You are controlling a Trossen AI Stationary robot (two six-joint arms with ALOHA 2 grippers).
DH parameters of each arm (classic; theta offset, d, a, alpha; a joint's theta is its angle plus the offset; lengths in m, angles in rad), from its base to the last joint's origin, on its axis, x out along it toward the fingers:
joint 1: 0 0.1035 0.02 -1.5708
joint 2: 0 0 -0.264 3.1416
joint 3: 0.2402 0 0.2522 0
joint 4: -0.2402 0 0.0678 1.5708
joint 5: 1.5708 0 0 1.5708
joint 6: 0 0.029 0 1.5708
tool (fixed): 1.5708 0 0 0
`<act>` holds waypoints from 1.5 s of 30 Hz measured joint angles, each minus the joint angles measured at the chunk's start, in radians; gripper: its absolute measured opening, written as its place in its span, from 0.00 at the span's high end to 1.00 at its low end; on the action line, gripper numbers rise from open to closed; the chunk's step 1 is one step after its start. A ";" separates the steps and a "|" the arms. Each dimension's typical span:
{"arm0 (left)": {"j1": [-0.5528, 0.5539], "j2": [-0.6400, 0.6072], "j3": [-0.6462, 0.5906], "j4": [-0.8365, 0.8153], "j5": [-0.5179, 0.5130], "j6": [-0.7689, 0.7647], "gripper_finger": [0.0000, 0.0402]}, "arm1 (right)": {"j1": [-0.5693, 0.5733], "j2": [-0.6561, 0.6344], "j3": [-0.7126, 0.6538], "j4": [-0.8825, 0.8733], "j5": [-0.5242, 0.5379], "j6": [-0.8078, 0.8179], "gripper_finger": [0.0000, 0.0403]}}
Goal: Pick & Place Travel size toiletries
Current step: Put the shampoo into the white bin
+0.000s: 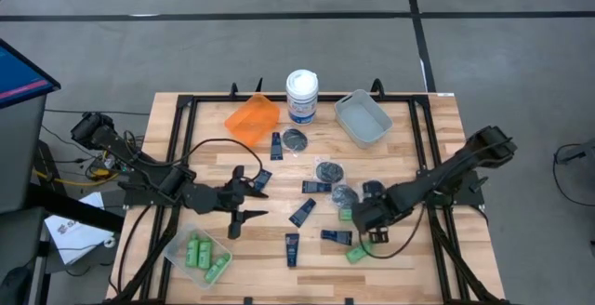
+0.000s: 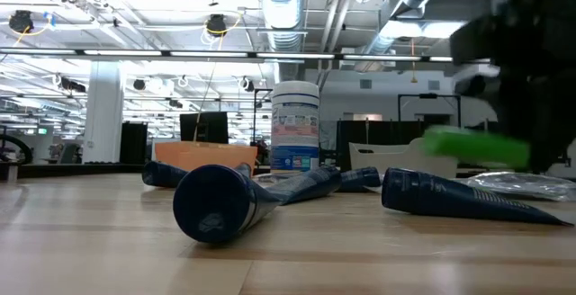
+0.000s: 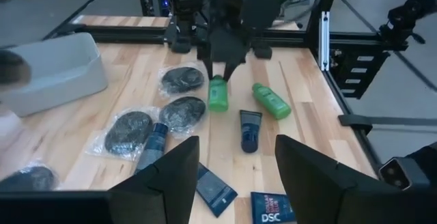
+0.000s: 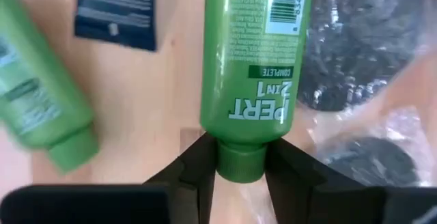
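Observation:
My right gripper [image 1: 353, 218] is shut on a bright green bottle [image 4: 252, 60], right of the table's centre. A second green bottle [image 1: 356, 252] lies flat on the wood near it, toward the near edge. Navy flat tubes [image 1: 301, 212] and dark round pots in clear wrap [image 1: 329, 170] lie scattered over the middle. My left gripper [image 1: 246, 205] is open and hovers left of centre, touching nothing. Its fingers [image 3: 157, 183] frame the same spread. Several more green bottles [image 1: 200, 252] lie in a clear bin. My right gripper pinches the green bottle by its cap [image 4: 239, 162], one finger [image 4: 198, 159] on each side. It reaches in from the table's right side [image 3: 225, 50] and points nearly straight down, across the bottle. The bottle [image 2: 472, 147] lies nearly level, pointing toward the left arm, seemingly just off the wood.
At the far edge stand an orange bin [image 1: 253, 119], a white tub with a blue label [image 1: 301, 96] and a grey bin [image 1: 363, 117]. The clear bin [image 1: 177, 249] sits near the left near corner. Black frame rails [image 1: 423, 147] run along the table's sides.

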 joint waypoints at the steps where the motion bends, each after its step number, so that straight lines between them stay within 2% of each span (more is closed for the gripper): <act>1: 0.000 0.000 0.000 0.000 -0.007 0.014 0.53 | 0.000 -0.026 -0.001 -0.003 0.017 -0.006 0.76; 6: 0.016 0.000 0.000 0.017 -0.037 0.114 0.53 | -0.008 -0.156 0.000 0.095 0.140 -0.105 0.78; 12: 0.061 0.013 0.000 0.115 -0.036 0.322 0.53 | -0.029 -0.267 0.002 0.317 0.151 -0.308 0.75; 17: 0.103 0.079 0.000 0.208 0.025 0.668 0.53 | -0.051 -0.295 0.002 0.415 0.128 -0.432 0.76; 21: 0.142 0.168 0.000 0.278 0.113 0.985 0.53 | -0.066 -0.293 0.002 0.435 0.120 -0.454 0.76; 25: 0.174 0.266 0.000 0.391 0.131 1.170 0.53 | -0.077 -0.276 0.003 0.425 0.114 -0.453 0.76; 28: 0.193 0.328 0.000 0.487 0.133 1.255 0.53 | -0.079 -0.261 0.004 0.436 0.090 -0.453 0.76; 33: 0.218 0.391 0.003 0.600 0.202 1.378 0.53 | -0.079 -0.263 0.003 0.432 0.090 -0.453 0.76; 41: 0.236 0.394 0.050 0.610 0.233 1.522 0.53 | -0.091 -0.264 0.003 0.430 0.086 -0.453 0.76; 45: 0.248 0.393 0.084 0.614 0.297 1.493 0.48 | -0.110 -0.264 0.003 0.430 0.086 -0.452 0.76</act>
